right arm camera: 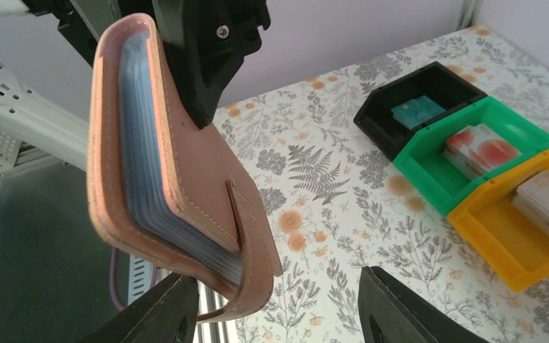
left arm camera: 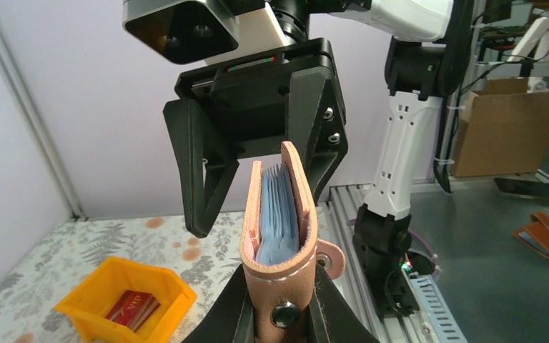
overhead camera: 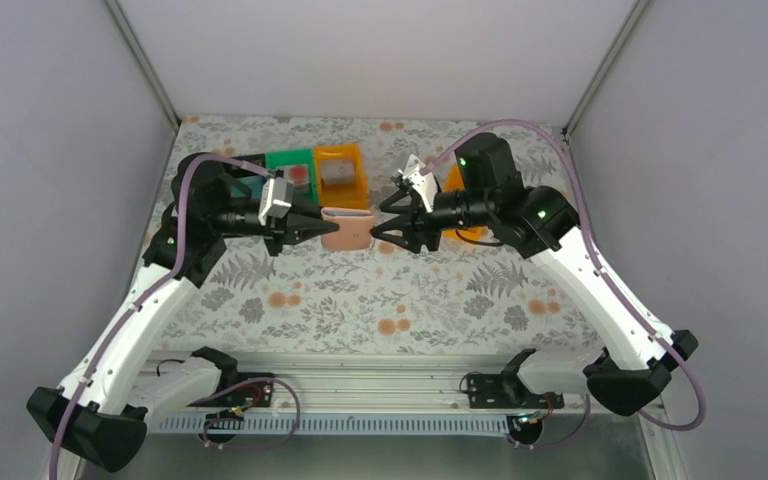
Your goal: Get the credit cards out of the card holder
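Left pincer (overhead camera: pixel 318 228) is clamped on the card holder (left arm camera: pixel 279 214); right pincer (overhead camera: pixel 380 222) is held parted beside it. Print on the red card (left arm camera: pixel 133 307) cannot be read.

Inside a robotics lab test cell: a left arm (overhead camera: pixel 130 325) and a right arm (overhead camera: pixel 605 295), both white and black, stand bolted to an aluminium rail (overhead camera: pixel 380 385) at the near edge of a bench (overhead camera: pixel 360 300). The bench is spread with a floral cover and boxed in by plain white panel walls (overhead camera: pixel 50 200) on metal posts (overhead camera: pixel 145 60). A purple cable (overhead camera: pixel 703 395) loops from each arm. An orange bin (right arm camera: pixel 486 243), a green bin (right arm camera: pixel 422 179) and a black bin (right arm camera: pixel 375 118) hold sorted credit cards (right arm camera: pixel 479 146). Outside the enclosure, a cardboard box (left arm camera: pixel 504 132) sits among other gear.
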`<state>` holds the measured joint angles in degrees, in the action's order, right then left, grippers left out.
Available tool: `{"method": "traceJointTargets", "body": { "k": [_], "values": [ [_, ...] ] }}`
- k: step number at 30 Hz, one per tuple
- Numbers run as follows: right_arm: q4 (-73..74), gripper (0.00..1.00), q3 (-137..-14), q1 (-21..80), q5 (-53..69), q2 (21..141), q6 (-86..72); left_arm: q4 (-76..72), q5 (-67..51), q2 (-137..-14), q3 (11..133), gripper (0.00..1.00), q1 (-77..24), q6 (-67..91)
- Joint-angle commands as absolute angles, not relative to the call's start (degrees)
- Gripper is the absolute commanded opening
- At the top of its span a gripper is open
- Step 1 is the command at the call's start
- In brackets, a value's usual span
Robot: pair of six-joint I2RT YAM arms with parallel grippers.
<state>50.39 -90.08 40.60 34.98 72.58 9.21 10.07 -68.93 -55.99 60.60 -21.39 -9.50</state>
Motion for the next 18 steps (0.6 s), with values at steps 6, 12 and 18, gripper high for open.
{"method": "traceJointTargets", "body": {
  "k": [6,12,18],
  "values": [
    [52.0,0.58,-88.9,40.1,35.1,71.1,12.1,17.4,-77.7,-57.3,66.0,0.02,-22.0,-19.2],
    [51.6,0.57,-88.7,40.2,35.3,71.2,11.4,20.4,-78.4,-57.8,67.6,0.02,-22.1,-20.8],
    [47.9,0.62,-87.2,41.0,39.1,70.3,9.4,11.8,-71.1,-57.9,65.3,0.02,-23.2,-11.6]
  ]
}}
